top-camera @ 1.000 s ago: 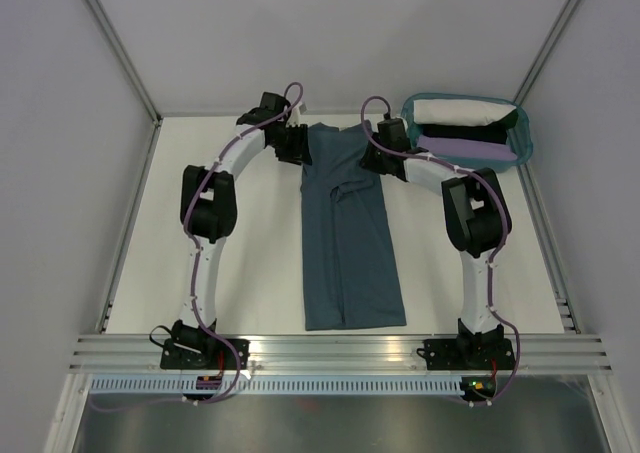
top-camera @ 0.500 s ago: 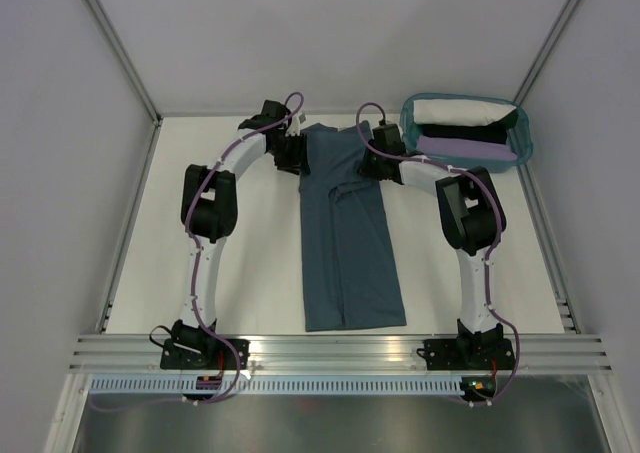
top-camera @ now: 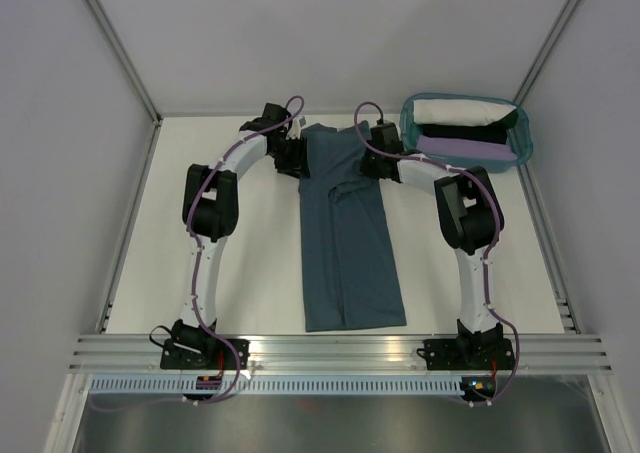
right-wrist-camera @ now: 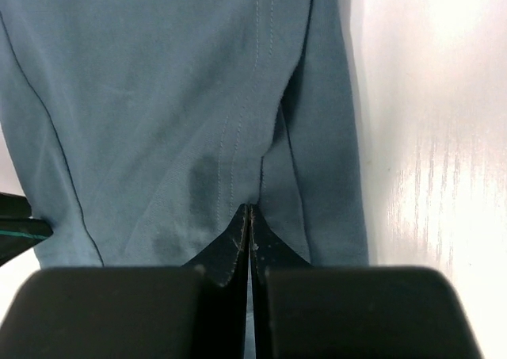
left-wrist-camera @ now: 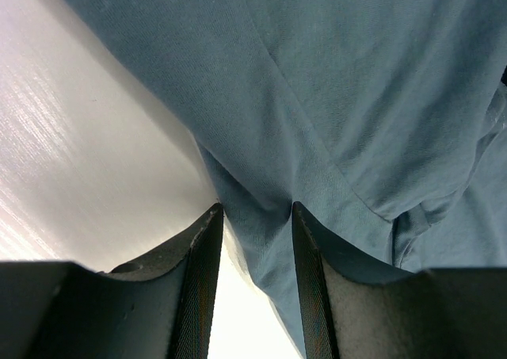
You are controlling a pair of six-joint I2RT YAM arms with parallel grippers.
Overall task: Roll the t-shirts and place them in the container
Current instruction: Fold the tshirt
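Note:
A slate-blue t-shirt (top-camera: 350, 253) lies flat on the white table, folded into a long strip running from far to near. My left gripper (top-camera: 297, 156) is at the strip's far left edge. In the left wrist view its fingers (left-wrist-camera: 207, 240) stand apart, open, with the shirt's edge (left-wrist-camera: 261, 216) lying loose between them. My right gripper (top-camera: 368, 163) is at the far right edge. In the right wrist view it (right-wrist-camera: 250, 210) is shut, and the blue fabric (right-wrist-camera: 158, 97) puckers at its tips.
A teal basket (top-camera: 523, 148) stands at the far right corner, holding a white bundle (top-camera: 455, 108), a black one (top-camera: 465, 130) and a lilac one (top-camera: 470, 149). Grey walls close in the table on three sides. The arm bases sit on the near rail.
My right gripper stayed at the shirt's edge and closed on it. The left gripper came down a little and stayed as wide as before.

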